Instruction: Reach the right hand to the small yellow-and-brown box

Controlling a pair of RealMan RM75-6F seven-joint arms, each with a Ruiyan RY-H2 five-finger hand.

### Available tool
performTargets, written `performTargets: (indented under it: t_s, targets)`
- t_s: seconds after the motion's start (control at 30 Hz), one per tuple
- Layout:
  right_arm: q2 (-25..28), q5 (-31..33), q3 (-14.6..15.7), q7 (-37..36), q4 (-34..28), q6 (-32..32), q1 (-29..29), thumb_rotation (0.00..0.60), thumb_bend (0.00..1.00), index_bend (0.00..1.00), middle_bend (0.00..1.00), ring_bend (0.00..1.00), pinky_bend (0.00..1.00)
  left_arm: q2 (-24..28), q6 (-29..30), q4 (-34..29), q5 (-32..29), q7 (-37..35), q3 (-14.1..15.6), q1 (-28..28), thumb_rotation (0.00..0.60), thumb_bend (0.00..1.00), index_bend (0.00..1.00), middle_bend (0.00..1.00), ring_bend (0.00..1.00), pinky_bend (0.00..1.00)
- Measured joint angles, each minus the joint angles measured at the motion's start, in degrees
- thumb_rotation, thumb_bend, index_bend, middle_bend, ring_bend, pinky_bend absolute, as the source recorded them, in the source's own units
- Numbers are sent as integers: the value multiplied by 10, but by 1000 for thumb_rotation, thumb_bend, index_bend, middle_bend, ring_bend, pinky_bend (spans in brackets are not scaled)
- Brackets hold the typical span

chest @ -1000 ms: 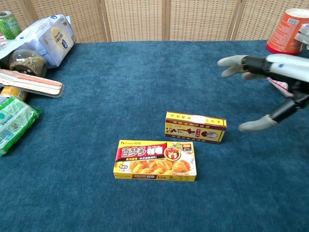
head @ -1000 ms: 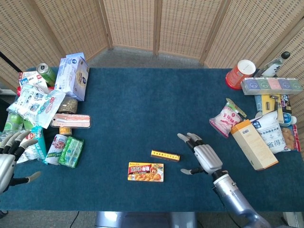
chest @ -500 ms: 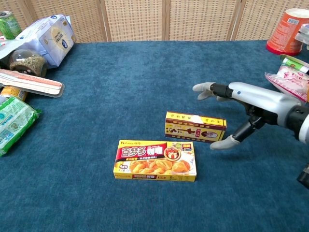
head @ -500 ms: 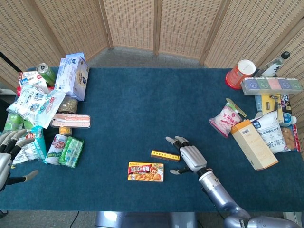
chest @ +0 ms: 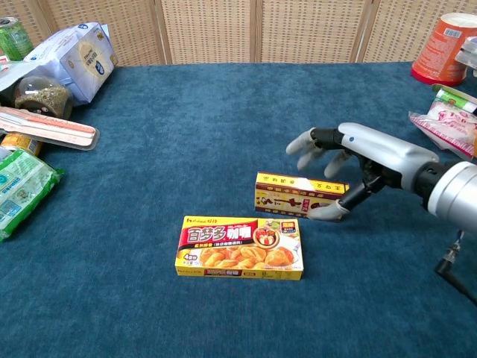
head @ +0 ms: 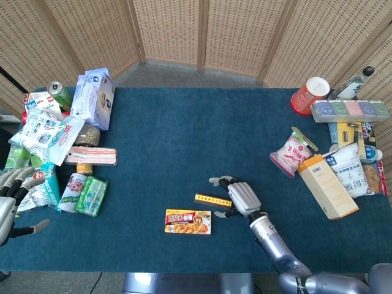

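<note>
Both sides of small yellow-and-brown box (chest: 301,195) flanked by right-hand fingers (chest: 304,142).

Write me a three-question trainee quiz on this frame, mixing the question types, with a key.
1. True or false: the right hand is over one end of the small yellow-and-brown box.
2. Which lies nearer the robot: A) that small box, B) the curry box?
3. Fill in: the left hand holds ____.

Key: 1 true, fingers spread above its right end, thumb at its front side, a grip not evident. 2 B. 3 nothing; its fingers are apart, beside the snack packets.
</note>
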State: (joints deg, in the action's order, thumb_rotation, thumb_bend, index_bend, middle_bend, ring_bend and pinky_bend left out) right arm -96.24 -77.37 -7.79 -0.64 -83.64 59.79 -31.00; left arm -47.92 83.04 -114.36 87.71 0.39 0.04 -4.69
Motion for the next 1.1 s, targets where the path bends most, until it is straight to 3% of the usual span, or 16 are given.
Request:
performTargets:
  t_s: [0.13, 0.47, 1.1]
  targets:
    - [-22, -14, 1, -11, 35, 18, 1, 600, 8, 574, 736, 653, 720, -1, 0, 0, -1, 4, 0, 0, 600, 0, 222, 0, 0, 0]
    - [-18, -36, 8, -46, 56, 47, 12, 600, 62, 615, 794, 697, 762, -3, -1, 0, -5, 5, -2, -1, 600, 0, 220, 0, 0, 0]
    - [114, -62, -35, 15, -110, 104, 17, 600, 70, 623, 794, 697, 763, -1, 1, -3, 9, 1, 2, 0, 600, 0, 220, 0, 0, 0]
